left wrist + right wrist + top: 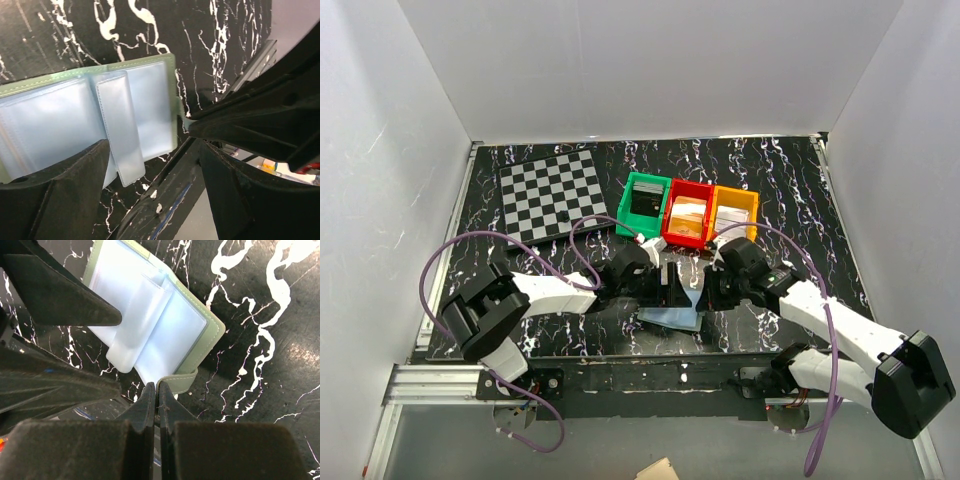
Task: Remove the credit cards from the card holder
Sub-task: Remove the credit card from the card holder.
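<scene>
The card holder (672,314) lies open near the table's front edge, sage-green rim up and pale blue plastic pockets (142,105) showing. One pocket sleeve (135,325) sticks out past the others. I can make out no credit cards in the pockets. My right gripper (157,386) is shut on the holder's green snap tab (184,382), seen in the left wrist view as dark fingers (250,120) pinching it. My left gripper (152,152) hangs open over the holder's near edge, one finger above the pockets, the other over the tabletop.
Behind the holder stand a green bin (632,190), a red bin (689,188) and an orange bin (736,195), with flat items inside. A checkerboard (553,192) lies at the back left. The metal table edge (165,210) runs in front of the left gripper.
</scene>
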{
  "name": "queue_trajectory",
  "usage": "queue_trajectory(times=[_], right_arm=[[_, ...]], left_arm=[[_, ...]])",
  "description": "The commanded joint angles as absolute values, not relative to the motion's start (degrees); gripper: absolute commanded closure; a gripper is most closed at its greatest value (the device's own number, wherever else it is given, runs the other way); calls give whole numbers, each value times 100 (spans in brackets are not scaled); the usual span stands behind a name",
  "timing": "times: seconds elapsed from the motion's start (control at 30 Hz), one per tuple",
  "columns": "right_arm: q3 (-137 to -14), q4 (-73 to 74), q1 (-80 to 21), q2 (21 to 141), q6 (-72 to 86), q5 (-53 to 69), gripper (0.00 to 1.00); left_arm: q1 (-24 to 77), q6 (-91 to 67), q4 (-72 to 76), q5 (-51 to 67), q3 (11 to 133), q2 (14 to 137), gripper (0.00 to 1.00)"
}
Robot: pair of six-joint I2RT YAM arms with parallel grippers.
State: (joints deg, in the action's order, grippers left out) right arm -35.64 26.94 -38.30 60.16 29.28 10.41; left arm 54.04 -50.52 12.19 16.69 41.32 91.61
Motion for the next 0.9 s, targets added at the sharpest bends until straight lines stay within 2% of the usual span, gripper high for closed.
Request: queue_trajectory(times=[0.0, 0.33, 0.87], right_arm=[[-3358, 2531, -3823, 5897, 3120, 949, 99], [-2989, 2575, -3814, 5766, 3489, 633, 99], [-3093, 2698, -3568, 5845, 3331, 449, 99]], left_arm=[[5475, -4896, 1634, 1889, 4333, 9044, 28], [5687, -4641, 1432, 1969, 4694, 9211, 28], [5256, -4974, 809, 756, 3349, 7612, 25]])
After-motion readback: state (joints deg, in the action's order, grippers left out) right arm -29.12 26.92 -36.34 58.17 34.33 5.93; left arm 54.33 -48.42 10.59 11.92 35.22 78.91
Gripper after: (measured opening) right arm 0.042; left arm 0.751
